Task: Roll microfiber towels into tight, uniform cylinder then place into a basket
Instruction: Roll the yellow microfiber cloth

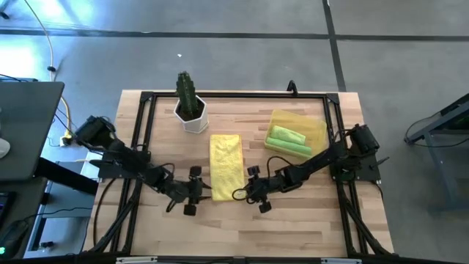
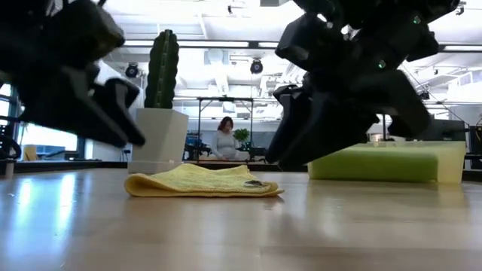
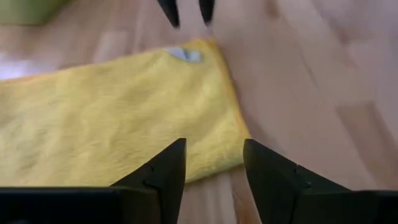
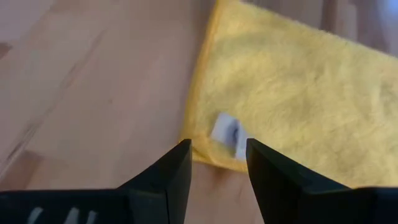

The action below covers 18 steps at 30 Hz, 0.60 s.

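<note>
The yellow microfiber towel [image 1: 226,166] is lying folded flat on the wooden table [image 1: 308,220], left of the yellow basket [image 1: 316,129], which is holding two rolled lime green towels [image 1: 287,139]. The left gripper [image 1: 193,191] is hovering at the towel's near left corner, fingers parted and empty. The right gripper [image 1: 251,188] is hovering at its near right corner, fingers likewise apart, gripping nothing.

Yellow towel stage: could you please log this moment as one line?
yellow towel flat, unrolled | left gripper, right gripper open at its near corners | two green rolls in basket
</note>
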### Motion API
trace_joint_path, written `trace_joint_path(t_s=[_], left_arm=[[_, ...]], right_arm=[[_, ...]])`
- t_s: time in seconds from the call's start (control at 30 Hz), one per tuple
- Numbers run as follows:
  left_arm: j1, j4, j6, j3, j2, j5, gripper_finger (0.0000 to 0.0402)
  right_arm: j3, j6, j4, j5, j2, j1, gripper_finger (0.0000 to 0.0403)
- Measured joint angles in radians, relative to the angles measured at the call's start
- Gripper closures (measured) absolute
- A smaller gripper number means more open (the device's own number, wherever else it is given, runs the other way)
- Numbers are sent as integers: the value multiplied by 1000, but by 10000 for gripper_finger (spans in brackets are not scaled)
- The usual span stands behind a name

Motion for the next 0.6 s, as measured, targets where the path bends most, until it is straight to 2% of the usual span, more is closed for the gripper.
trace_joint_path(t_s=[0.3,0.6], left_arm=[[-7,8,58,77,182,44,247],[-8,21,107,138,255,26,247]], right_arm=[[-1,0,37,-15,19,46,259],[-1,43,58,-15,40,52,259]])
